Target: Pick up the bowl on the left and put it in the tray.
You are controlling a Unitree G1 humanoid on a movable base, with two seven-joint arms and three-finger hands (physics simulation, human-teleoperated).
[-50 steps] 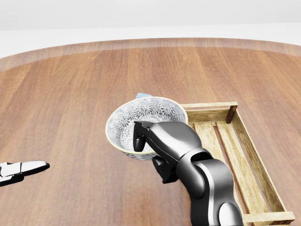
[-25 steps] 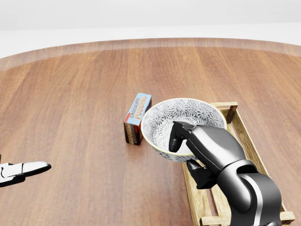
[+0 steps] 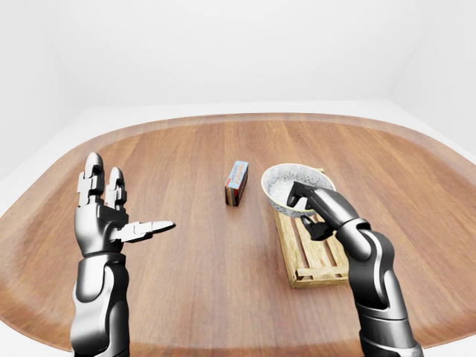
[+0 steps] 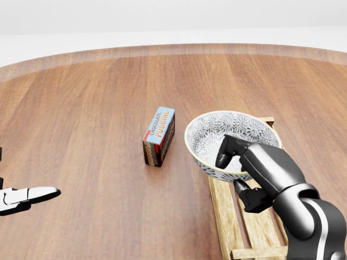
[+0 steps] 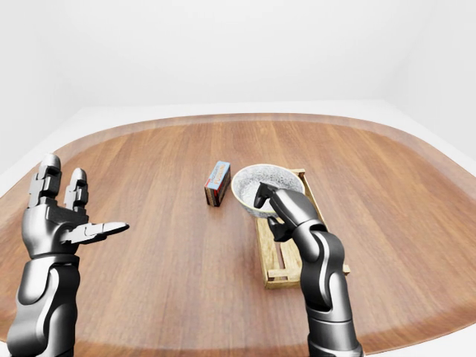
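Observation:
A patterned grey-white bowl (image 4: 230, 135) hangs in the air over the far end of the wooden slatted tray (image 4: 263, 227), tilted a little toward me. My right hand (image 4: 238, 173) is shut on the bowl's near rim, with one finger hooked inside and the thumb underneath. The tray's far part is hidden behind the bowl in the head view. My left hand (image 3: 111, 219) is raised at the left of the left-eye view, open, with fingers spread and nothing in it.
A chocolate pudding box (image 4: 159, 135) lies on the round wooden table (image 4: 81, 108) just left of the bowl and tray. The table's curved edge (image 3: 44, 312) runs across the upper part of the eye views.
My right hand has carried the bowl to the right, from beside the tray to above its far end. The pudding box, hidden behind the bowl before, now shows. The left hand has stayed put.

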